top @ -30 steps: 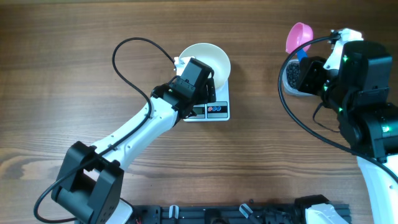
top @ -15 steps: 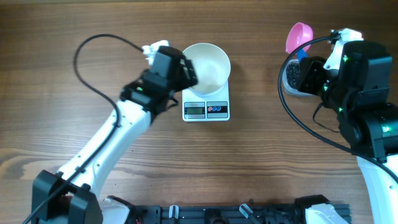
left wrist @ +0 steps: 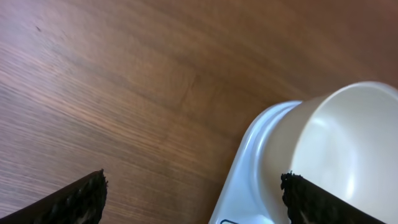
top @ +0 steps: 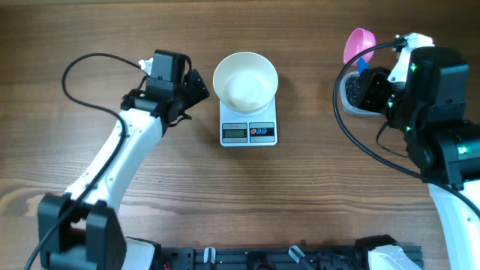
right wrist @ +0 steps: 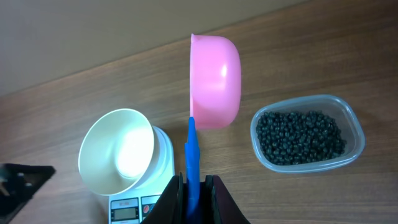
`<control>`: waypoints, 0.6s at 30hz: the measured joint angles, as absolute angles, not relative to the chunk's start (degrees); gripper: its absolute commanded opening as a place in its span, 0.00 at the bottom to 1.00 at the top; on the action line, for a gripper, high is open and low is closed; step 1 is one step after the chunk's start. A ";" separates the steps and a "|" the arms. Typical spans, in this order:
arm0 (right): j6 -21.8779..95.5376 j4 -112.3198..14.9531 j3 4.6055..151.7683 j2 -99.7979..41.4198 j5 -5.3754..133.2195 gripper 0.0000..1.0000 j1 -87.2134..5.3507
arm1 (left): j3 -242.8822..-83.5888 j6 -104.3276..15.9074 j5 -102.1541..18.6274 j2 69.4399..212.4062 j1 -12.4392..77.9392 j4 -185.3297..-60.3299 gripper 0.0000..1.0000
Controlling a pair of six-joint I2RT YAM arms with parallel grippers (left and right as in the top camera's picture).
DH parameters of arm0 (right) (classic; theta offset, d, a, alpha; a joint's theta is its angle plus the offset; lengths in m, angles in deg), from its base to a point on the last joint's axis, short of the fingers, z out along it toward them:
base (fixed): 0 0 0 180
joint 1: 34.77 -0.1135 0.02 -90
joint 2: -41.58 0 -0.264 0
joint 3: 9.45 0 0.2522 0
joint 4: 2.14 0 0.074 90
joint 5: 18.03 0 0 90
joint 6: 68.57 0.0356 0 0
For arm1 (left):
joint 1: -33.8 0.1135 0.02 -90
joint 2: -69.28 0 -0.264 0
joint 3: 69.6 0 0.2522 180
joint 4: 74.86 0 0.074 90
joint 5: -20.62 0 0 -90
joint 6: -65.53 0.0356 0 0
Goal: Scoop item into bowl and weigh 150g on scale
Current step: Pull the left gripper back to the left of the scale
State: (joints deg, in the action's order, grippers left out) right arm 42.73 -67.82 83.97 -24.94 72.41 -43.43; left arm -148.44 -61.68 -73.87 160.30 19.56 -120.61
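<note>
Bowl (top: 245, 79) sits empty on the scale (top: 248, 133), mid-bench; left gripper (top: 195, 88) wide, holding nothing; right gripper (right wrist: 193, 193) clamps the scoop (right wrist: 215, 81) beside the beans (right wrist: 301, 137) at the right edge; a dip into them seems due next.

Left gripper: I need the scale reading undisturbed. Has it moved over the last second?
Yes. The left gripper has drawn leftward off the scale and now sits clear of the bowl.
</note>
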 measured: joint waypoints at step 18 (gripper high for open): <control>42.73 -67.73 83.97 -24.96 72.39 0.04 -43.43 | -148.44 -60.66 -70.07 164.50 19.47 -118.40 0.95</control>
State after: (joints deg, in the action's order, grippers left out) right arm 42.73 -67.73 83.97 -24.96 72.39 -43.43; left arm -148.44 -60.66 -70.07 164.50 19.47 -118.40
